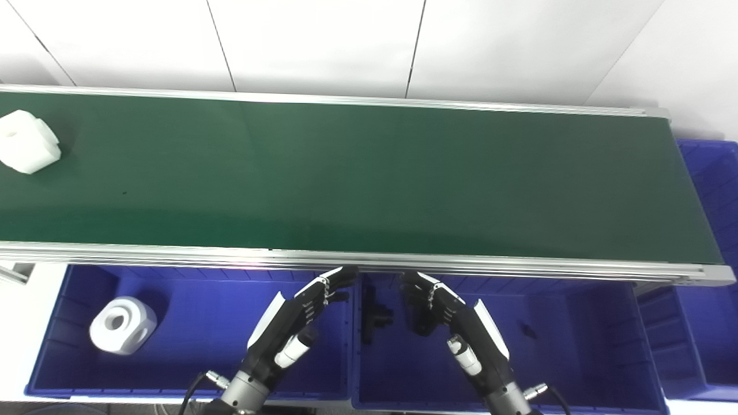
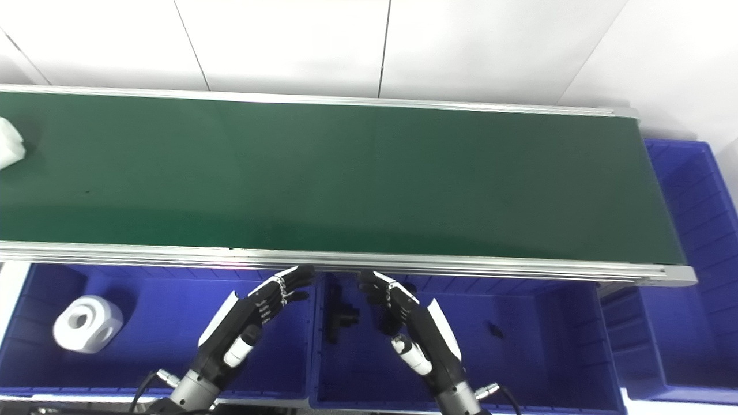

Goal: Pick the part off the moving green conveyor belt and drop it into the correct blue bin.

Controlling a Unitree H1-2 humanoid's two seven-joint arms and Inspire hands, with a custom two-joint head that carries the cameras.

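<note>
White blocky plastic part (image 1: 27, 142) rides the dark green conveyor belt (image 1: 369, 178) at its far left end in the left eye view, well apart from both robot hands. It looks chunky and near-cubic, with no clear long axis; a notch faces right along the belt and a round recess faces up. Left hand (image 1: 305, 311) and right hand (image 1: 444, 308) hover below the belt's near aluminium rail, fingers apart and loosely curled, holding nothing. The left hand is the nearer of the two, with the part lying up and far to its left. A similar white part with a round hole (image 1: 122, 324) sits in the left blue plastic bin (image 1: 57, 369); a small black T-shaped part (image 1: 375, 316) lies in the middle blue bin (image 1: 634, 369).

Right eye view: only a sliver of the part (image 2: 10, 151) shows at the frame's left edge, its orientation unreadable. Both hands (image 2: 262, 311) (image 2: 403, 311) appear empty, fingers spread.
</note>
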